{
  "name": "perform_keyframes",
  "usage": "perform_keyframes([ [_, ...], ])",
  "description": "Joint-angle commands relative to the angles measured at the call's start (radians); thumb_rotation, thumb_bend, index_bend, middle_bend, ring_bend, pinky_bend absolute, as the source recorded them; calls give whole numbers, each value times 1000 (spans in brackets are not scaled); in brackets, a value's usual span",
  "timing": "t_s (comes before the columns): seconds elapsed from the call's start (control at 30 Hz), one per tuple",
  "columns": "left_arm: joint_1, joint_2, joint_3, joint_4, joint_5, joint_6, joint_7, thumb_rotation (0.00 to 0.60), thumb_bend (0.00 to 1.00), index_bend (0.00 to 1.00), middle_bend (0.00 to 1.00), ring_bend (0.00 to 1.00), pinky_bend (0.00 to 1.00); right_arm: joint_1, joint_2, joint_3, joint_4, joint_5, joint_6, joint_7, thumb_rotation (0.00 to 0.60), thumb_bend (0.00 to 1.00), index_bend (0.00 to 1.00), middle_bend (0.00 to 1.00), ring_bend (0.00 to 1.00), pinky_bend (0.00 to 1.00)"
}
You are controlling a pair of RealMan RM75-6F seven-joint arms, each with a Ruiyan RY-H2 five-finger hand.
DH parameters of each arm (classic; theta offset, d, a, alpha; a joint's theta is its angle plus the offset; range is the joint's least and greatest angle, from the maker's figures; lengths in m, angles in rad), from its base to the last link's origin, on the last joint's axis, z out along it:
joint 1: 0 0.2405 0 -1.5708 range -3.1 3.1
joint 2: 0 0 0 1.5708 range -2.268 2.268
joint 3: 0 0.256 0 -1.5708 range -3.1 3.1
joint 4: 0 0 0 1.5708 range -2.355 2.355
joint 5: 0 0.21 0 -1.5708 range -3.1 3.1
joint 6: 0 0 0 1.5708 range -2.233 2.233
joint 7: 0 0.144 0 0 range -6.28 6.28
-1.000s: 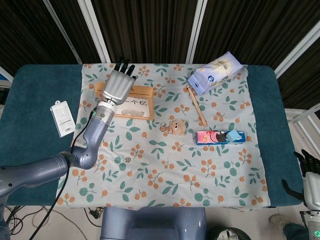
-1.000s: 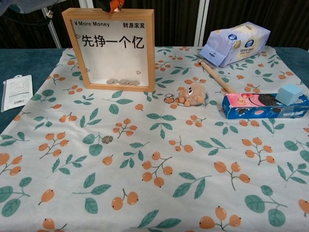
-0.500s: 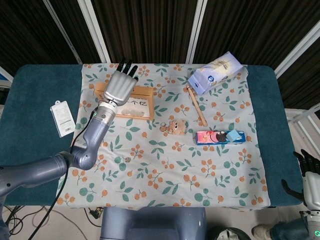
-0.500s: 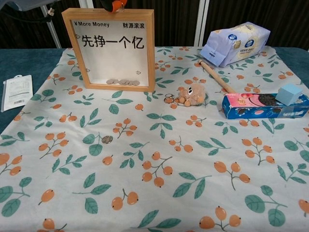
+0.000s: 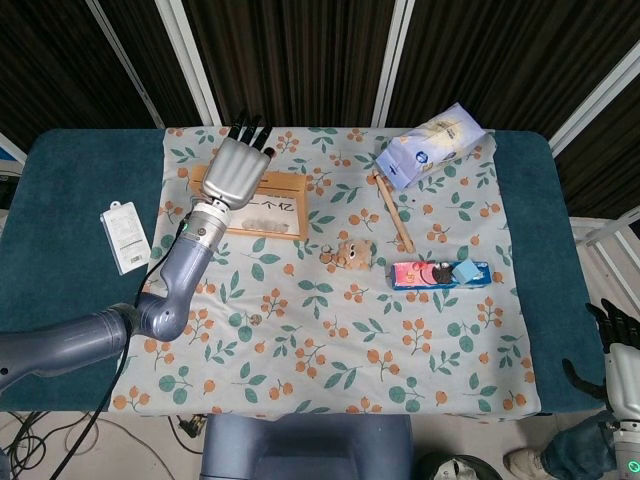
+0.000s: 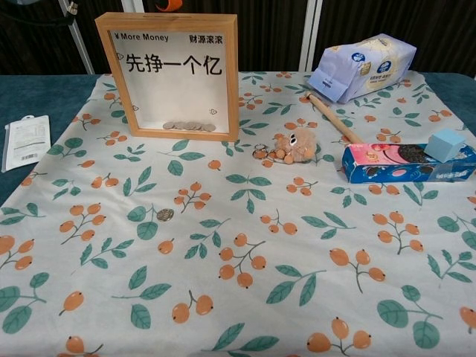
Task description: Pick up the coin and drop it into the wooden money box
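The wooden money box (image 6: 232, 74) stands upright at the back left of the flowered cloth, with several coins (image 6: 190, 126) lying behind its window. In the head view my left hand (image 5: 238, 170) hovers over the box (image 5: 278, 210), back of the hand up and fingers stretched flat toward the far edge. The chest view shows only an orange fingertip (image 6: 169, 4) above the box's top edge. One loose coin (image 6: 165, 214) lies on the cloth in front of the box, also seen as the coin (image 5: 255, 319) from the head. My right hand (image 5: 622, 362) hangs off the table's near right corner, holding nothing.
A white packet (image 6: 22, 141) lies on the blue table left of the cloth. At the back right sit a blue-white bag (image 6: 364, 65) and a wooden stick (image 6: 335, 119). A small plush toy (image 6: 294, 145) and a cookie box (image 6: 405, 165) carrying a blue cube (image 6: 445, 143) lie mid-right.
My left hand has lifted a little above the money box; its orange fingertip has risen almost out of the chest view. Coins, box and right hand have not moved.
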Motion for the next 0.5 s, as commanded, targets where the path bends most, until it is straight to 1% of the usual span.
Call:
perform_keyframes([
  [0.03,20,36,-41,-56,57,86,-53,600,368,431,124,0,0,-1,0,0,0,1,0,1,600,369,127,46,19,0],
  [0.13,70,91,-71,-147,131,208,-113,600,368,425,122,0,0,0,1,1,0,4,-1,1,600,369,127,46,19,0],
  [0.27,175,174,-78,-290,203,342,-206,600,340,418,116,0,0,0,1,3,1,9,-3,1,600,369,127,45,19,0],
  [0.33,240,211,-62,-359,237,396,-264,600,314,414,113,0,0,2,0,4,0,11,-4,1,600,369,127,45,19,0],
  [0.4,309,241,-32,-419,274,440,-332,600,280,404,110,0,0,3,-1,4,1,12,-7,-1,600,369,127,45,19,0],
  [0.43,340,252,-14,-442,295,455,-367,600,269,401,110,0,0,3,-2,3,1,12,-8,-2,600,369,127,45,19,0],
  [0.5,415,269,44,-486,358,488,-449,600,234,397,109,0,0,4,-3,3,0,12,-8,-4,600,369,127,45,19,0],
])
